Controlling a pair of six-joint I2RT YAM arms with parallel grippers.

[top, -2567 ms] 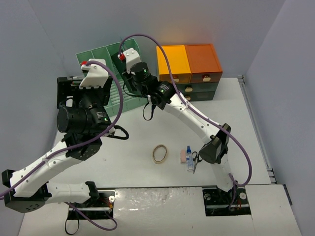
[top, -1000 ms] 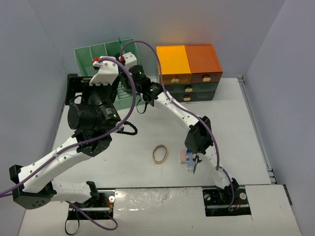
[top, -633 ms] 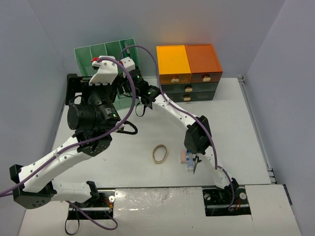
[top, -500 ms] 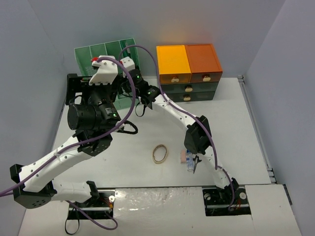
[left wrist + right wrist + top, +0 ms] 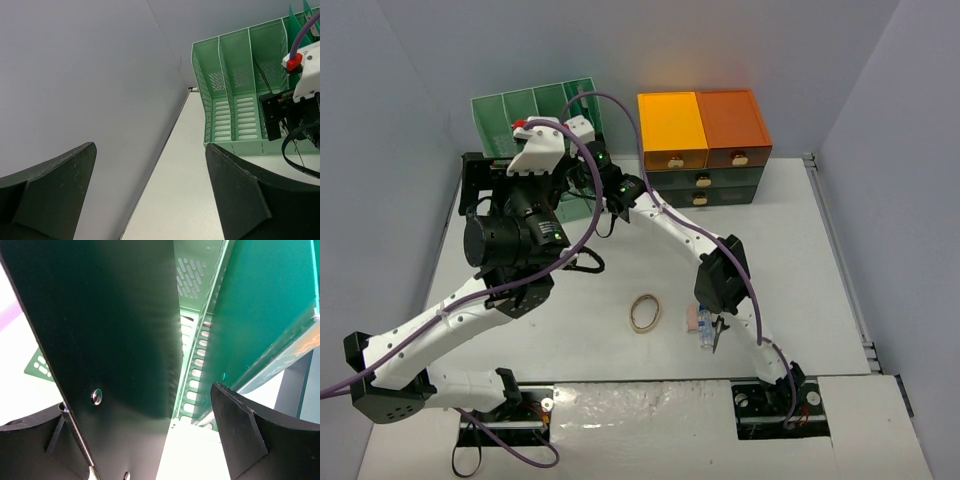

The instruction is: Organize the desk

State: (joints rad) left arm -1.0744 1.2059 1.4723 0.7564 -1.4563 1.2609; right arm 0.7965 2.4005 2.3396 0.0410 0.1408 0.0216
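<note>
The white desk (image 5: 800,260) holds a green file rack (image 5: 520,105) at the back left. My right gripper (image 5: 572,185) reaches into the rack, partly hidden behind the left arm. In the right wrist view its jaws (image 5: 140,400) are open, with a dark flat board (image 5: 100,315) standing between them close to the left finger; I cannot tell if they touch. Slotted rack walls (image 5: 200,355) rise beyond. My left gripper (image 5: 480,180) hangs open and empty left of the rack (image 5: 235,100), above bare desk (image 5: 185,200) by the wall.
An orange-and-dark-green drawer cabinet (image 5: 705,130) stands right of the rack. A roll of tape, a pink eraser (image 5: 692,319) and a small blue-capped bottle (image 5: 705,332) lie near the front, under the right arm. Grey walls close the left and back.
The right gripper has opened from shut inside the rack, and the thin sheet that stuck up above the rack no longer shows. The left arm has shifted slightly right.
</note>
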